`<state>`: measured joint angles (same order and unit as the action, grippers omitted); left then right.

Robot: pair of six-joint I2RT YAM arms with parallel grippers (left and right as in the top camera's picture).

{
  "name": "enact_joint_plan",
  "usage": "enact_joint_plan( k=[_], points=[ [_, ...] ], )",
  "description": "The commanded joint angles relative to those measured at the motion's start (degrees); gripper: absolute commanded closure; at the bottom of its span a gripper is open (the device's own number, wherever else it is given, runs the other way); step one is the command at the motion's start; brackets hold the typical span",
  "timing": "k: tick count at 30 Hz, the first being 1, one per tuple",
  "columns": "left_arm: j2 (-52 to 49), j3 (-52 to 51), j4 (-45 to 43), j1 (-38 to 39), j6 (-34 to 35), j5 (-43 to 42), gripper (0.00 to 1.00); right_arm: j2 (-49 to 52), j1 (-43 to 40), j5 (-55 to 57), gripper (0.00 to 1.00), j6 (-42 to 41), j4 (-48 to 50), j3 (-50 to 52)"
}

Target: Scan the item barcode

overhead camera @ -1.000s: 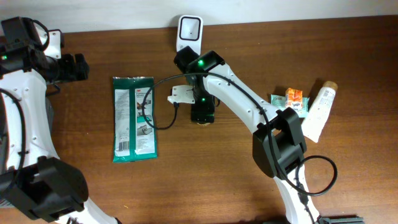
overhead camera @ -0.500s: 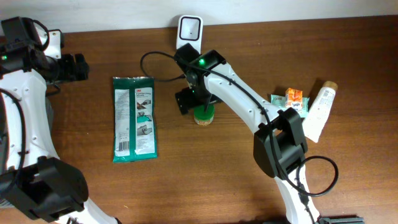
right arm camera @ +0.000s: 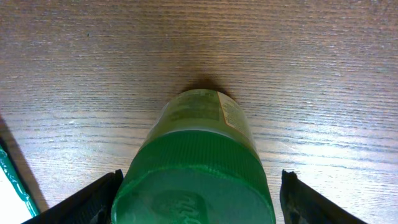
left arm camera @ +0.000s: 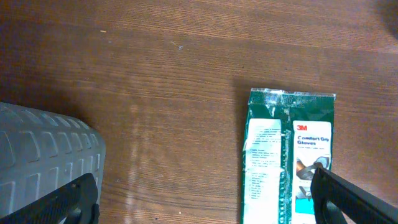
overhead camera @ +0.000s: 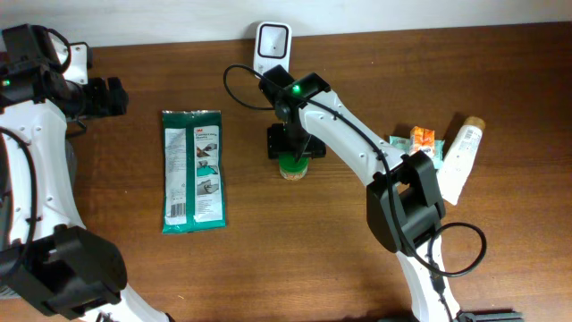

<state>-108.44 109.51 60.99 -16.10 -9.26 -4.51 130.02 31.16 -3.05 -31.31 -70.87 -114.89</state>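
Observation:
A small jar with a green ribbed cap [overhead camera: 292, 167] stands upright on the wooden table, just in front of the white barcode scanner [overhead camera: 272, 45] at the back edge. My right gripper [overhead camera: 293, 148] hangs straight over it. In the right wrist view the green cap [right arm camera: 199, 162] fills the space between the two black fingers; the left finger lies close against it and a gap shows beside the right one. The jaws are open around the cap. My left gripper [overhead camera: 107, 97] is far left and open, with table and part of the glove pack showing between its fingers [left arm camera: 348, 199].
A green pack of gloves [overhead camera: 192, 170] lies flat left of the jar and shows in the left wrist view [left arm camera: 289, 162]. Snack packets [overhead camera: 420, 143] and a white tube [overhead camera: 458, 161] lie at the right. A grey ribbed object [left arm camera: 43, 155] sits by the left gripper.
The right wrist has turned and settled over the jar, and its jaws have narrowed around the green cap. The left arm has not moved.

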Motion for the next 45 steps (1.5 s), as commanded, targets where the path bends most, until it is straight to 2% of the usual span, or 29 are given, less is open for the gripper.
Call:
enact_joint_plan(
  k=[1, 4, 8, 10, 12, 16, 18, 20, 26, 31, 33, 35, 36, 40, 45],
  points=[
    [-0.3, 0.3, -0.1, -0.3, -0.7, -0.6, 0.01, -2.1, 0.3, 0.0, 0.31, 2.3, -0.4, -0.4],
    [-0.3, 0.3, -0.1, -0.3, -0.7, -0.6, 0.01, -2.1, 0.3, -0.2, 0.39, 10.8, -2.6, -3.1],
    [-0.3, 0.3, -0.1, -0.3, -0.7, -0.6, 0.01, -2.1, 0.3, -0.2, 0.45, 30.0, -5.9, -6.3],
    [-0.3, 0.3, -0.1, -0.3, -0.7, -0.6, 0.01, -2.1, 0.3, -0.2, 0.44, 37.6, -6.1, -6.3],
    [-0.3, 0.3, -0.1, -0.3, -0.7, -0.6, 0.01, -2.1, 0.3, -0.2, 0.41, 51.8, -6.3, -6.3],
    [-0.3, 0.3, -0.1, -0.3, -0.7, -0.6, 0.01, -2.1, 0.3, -0.2, 0.40, 70.8, -6.3, -6.2],
    [-0.3, 0.3, -0.1, -0.3, -0.7, -0.6, 0.01, -2.0, 0.3, -0.2, 0.40, 77.8, -6.3, -6.2],
    [-0.3, 0.3, -0.1, -0.3, -0.7, -0.6, 0.01, -2.0, 0.3, -0.2, 0.40, 80.2, -6.3, -6.1],
    [-0.3, 0.3, -0.1, -0.3, -0.7, -0.6, 0.01, -2.0, 0.3, -4.4, 0.33, 80.0, -6.3, -6.0],
    [-0.3, 0.3, -0.1, -0.3, -0.7, -0.7, 0.01, -2.0, 0.2, -5.4, 0.32, 70.1, -6.3, -6.0],
    [-0.3, 0.3, -0.1, -0.3, -0.7, -0.6, 0.01, -2.0, 0.2, -5.4, 0.27, 64.9, -6.3, -6.0],
    [-0.3, 0.3, -0.1, -0.3, -0.7, -0.6, 0.01, -2.0, 0.2, -5.4, 0.07, 57.1, -5.6, -6.0],
    [-0.3, 0.3, -0.1, -0.3, -0.7, -0.6, 0.01, -2.0, 0.2, -5.4, 0.02, 51.1, -5.0, -6.0],
    [-0.3, 0.3, -0.1, -0.3, -0.7, -0.6, 0.01, -2.0, 0.3, -5.6, 0.01, 39.3, -5.0, -6.0],
    [-0.3, 0.3, -0.1, -0.3, -0.7, -0.6, 0.01, -2.0, 0.2, -7.6, 0.02, 39.2, -5.0, -5.2]
  ],
)
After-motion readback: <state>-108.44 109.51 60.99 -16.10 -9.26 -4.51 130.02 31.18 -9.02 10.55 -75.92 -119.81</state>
